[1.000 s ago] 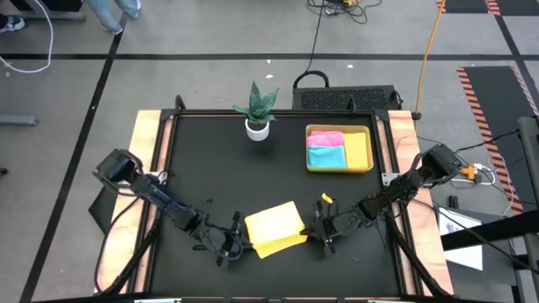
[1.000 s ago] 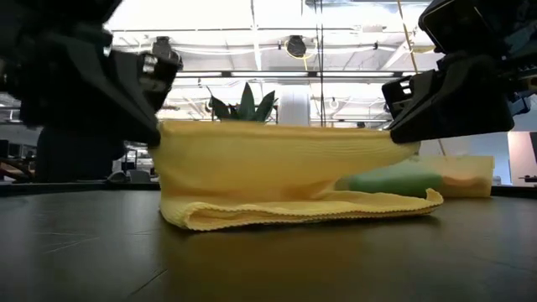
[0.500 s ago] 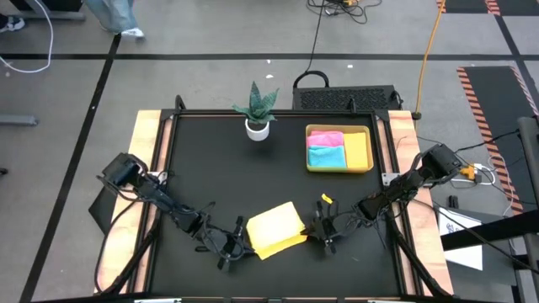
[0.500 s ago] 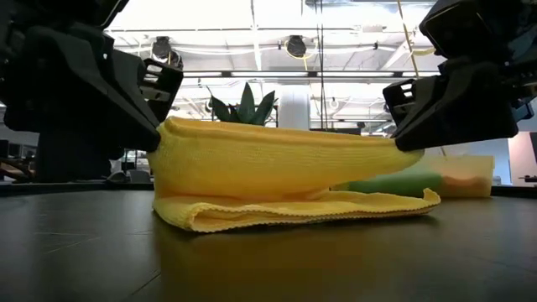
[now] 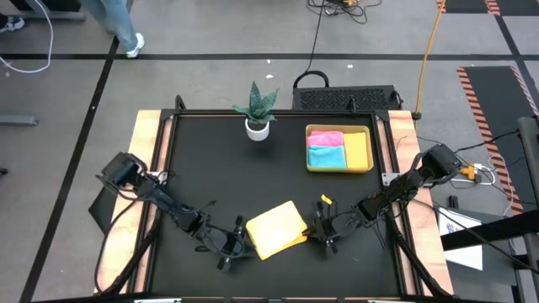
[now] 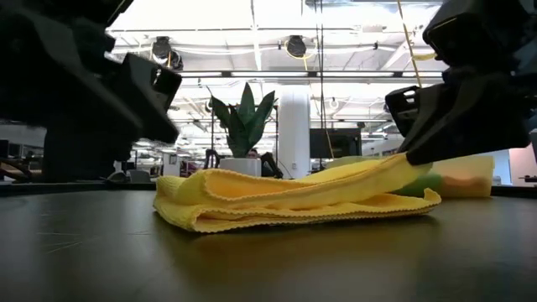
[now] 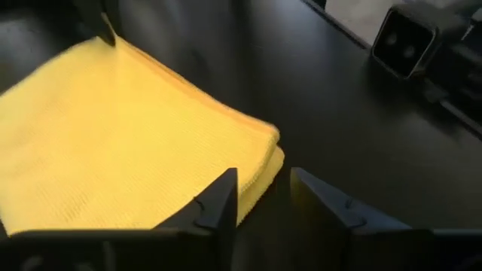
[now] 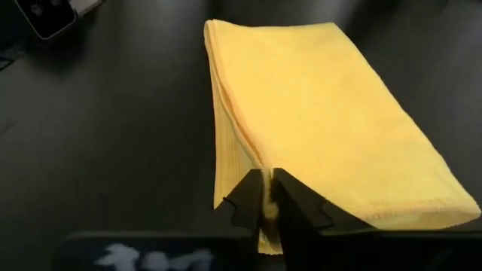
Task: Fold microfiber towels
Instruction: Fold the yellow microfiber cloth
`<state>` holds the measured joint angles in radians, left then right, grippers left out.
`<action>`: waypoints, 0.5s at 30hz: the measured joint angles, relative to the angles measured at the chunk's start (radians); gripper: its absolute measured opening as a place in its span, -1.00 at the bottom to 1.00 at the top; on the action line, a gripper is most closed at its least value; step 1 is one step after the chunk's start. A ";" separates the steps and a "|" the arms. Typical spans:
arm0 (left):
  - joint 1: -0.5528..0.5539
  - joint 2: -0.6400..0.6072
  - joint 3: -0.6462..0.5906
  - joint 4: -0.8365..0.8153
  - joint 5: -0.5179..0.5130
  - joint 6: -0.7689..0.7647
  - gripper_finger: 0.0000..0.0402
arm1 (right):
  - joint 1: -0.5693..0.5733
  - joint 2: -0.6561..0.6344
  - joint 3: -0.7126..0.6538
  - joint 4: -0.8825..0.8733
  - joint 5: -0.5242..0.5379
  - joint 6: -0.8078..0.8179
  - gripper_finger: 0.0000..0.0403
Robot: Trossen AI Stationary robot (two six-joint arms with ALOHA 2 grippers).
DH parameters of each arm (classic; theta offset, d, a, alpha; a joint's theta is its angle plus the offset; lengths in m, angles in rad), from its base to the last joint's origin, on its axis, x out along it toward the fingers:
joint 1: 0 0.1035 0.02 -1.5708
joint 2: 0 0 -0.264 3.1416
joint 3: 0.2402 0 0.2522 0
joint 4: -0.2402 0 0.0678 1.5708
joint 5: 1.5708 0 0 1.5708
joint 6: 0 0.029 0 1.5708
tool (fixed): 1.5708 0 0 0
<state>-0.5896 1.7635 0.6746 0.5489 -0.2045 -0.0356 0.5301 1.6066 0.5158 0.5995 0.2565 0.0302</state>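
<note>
Yellow towel (image 5: 275,230) sits folded on the bench (image 5: 219,168), front-centre, between both arms. Step in hand: release after the fold. Left gripper (image 7: 263,197) is spread, off the cloth, just beside its corner. Right gripper (image 8: 268,197) is pinching the opposite edge, lifting it a bit. Next imo: right lets go, edge drops flat, then move it to the tray (image 5: 369,162) w/ pink/blue ones. Cloth is soft, ribbed weave, limp, stitched hem; layers slightly offset.

Grey floor (image 5: 210,34) with black tape lines, white column (image 6: 294,134), ceiling lights
</note>
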 joint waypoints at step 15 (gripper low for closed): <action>0.115 0.120 0.042 0.220 0.130 -0.031 -0.53 | -0.015 -0.054 0.000 0.046 -0.103 0.083 -0.34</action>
<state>-0.4746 1.8833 0.7165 0.7685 -0.0742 -0.0666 0.5148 1.5530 0.5156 0.6454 0.1537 0.1132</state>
